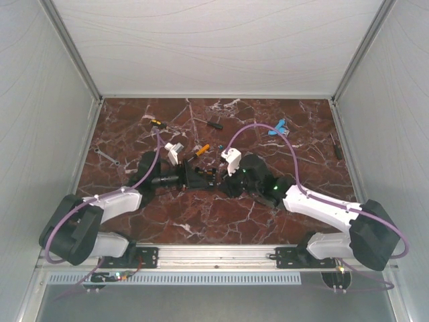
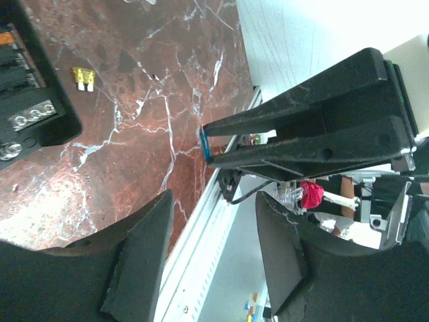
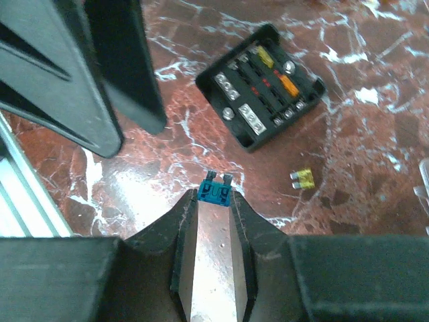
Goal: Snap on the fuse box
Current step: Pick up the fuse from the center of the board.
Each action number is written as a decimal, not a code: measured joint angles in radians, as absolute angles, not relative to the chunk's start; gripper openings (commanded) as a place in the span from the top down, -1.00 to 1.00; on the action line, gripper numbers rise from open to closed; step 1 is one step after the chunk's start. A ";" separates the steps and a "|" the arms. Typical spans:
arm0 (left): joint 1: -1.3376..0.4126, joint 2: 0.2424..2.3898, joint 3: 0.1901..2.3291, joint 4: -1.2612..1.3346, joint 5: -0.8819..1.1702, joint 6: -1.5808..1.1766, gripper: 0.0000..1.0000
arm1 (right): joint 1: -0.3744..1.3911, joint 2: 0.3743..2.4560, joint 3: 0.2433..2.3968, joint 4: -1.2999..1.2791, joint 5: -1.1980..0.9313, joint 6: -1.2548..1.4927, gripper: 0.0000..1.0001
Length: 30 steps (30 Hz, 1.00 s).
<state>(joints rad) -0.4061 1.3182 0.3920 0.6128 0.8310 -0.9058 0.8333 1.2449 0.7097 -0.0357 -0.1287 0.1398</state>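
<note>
The table (image 3: 355,201) looks like dark red stone with white veins, smooth and shiny. Toward one o'clock in the right wrist view, the fuse box (image 3: 261,84) is black plastic, a bit dull, with shiny silver metal screws (image 3: 230,113) inside. The blue fuse (image 3: 216,193) is shiny plastic. The yellow fuse (image 3: 305,177), near three o'clock, is plastic with pale metal legs. The left gripper (image 2: 214,255) is dull black, and its fingers (image 2: 141,261) look smooth and solid at the edges. At six o'clock in the top view, the rail (image 1: 214,253) is ridged grey metal.
</note>
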 measured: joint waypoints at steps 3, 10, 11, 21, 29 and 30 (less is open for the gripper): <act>-0.422 1.326 0.395 0.638 0.838 -0.925 0.05 | 0.857 1.245 0.710 -0.008 -0.150 0.108 0.63; -0.432 1.338 0.408 0.638 0.838 -0.944 0.14 | 0.894 1.245 0.710 0.033 -0.156 0.059 0.65; -0.433 1.338 0.412 0.635 0.835 -0.944 0.14 | 0.897 1.246 0.710 0.037 -0.156 0.054 0.65; -0.440 1.342 0.432 0.580 0.791 -0.927 0.27 | 0.931 1.275 0.724 0.060 -0.150 0.025 0.67; -0.448 1.349 0.440 0.556 0.776 -0.912 0.43 | 0.935 1.283 0.726 0.067 -0.146 0.019 0.68; -0.451 1.349 0.440 0.552 0.775 -0.911 0.45 | 0.935 1.283 0.727 0.067 -0.146 0.019 0.68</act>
